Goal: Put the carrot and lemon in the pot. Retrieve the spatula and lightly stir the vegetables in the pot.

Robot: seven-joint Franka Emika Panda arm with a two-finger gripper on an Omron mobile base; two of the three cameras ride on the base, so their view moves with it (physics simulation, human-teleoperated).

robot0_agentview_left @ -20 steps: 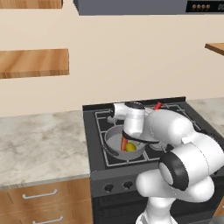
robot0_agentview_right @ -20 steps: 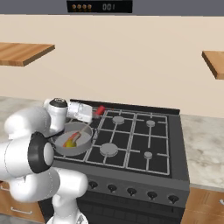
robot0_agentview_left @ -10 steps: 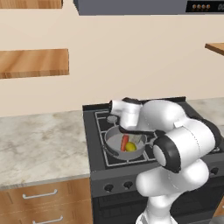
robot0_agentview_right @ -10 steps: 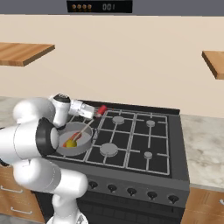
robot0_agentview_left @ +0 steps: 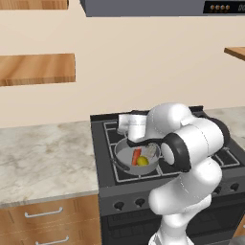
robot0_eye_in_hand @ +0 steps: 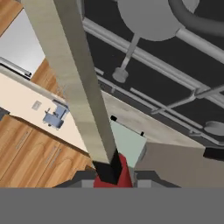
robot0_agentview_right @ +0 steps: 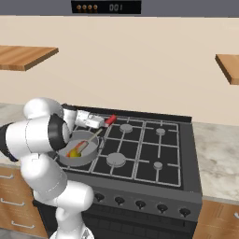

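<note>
From the left base camera, the pot [robot0_agentview_left: 135,158] sits on the front-left burner of the stove [robot0_agentview_left: 107,167], with the carrot [robot0_agentview_left: 136,156] and the lemon [robot0_agentview_left: 142,161] lying inside it, the lemon touching the carrot at about its 4 o'clock. The arm's bulk covers the pot's 1 o'clock rim, and a pale strip there looks like the spatula [robot0_agentview_left: 150,152] blade reaching into the pot. From the right base camera, the gripper [robot0_agentview_right: 103,123] hangs over the pot's 1 o'clock rim, and the spatula's red handle pokes out of it toward 2 o'clock while the thin shaft slopes down toward 7 o'clock into the pot [robot0_agentview_right: 78,154]; the carrot [robot0_agentview_right: 80,147] and lemon [robot0_agentview_right: 73,153] lie close together by the blade end. In the hand camera, the spatula [robot0_eye_in_hand: 74,74] runs from the red handle at 6 o'clock, pinched between the dark fingertips [robot0_eye_in_hand: 107,171], up to 11 o'clock, so the claw is clamped on the handle. Both items seem to be in, and stirring looks like the step in hand. The risks: the grip is far out on the handle, so pressing on the pot floor could twist the tool in the claw; a wide sweep could flick the lemon over the low rim or shove the pot off its grate.
</note>
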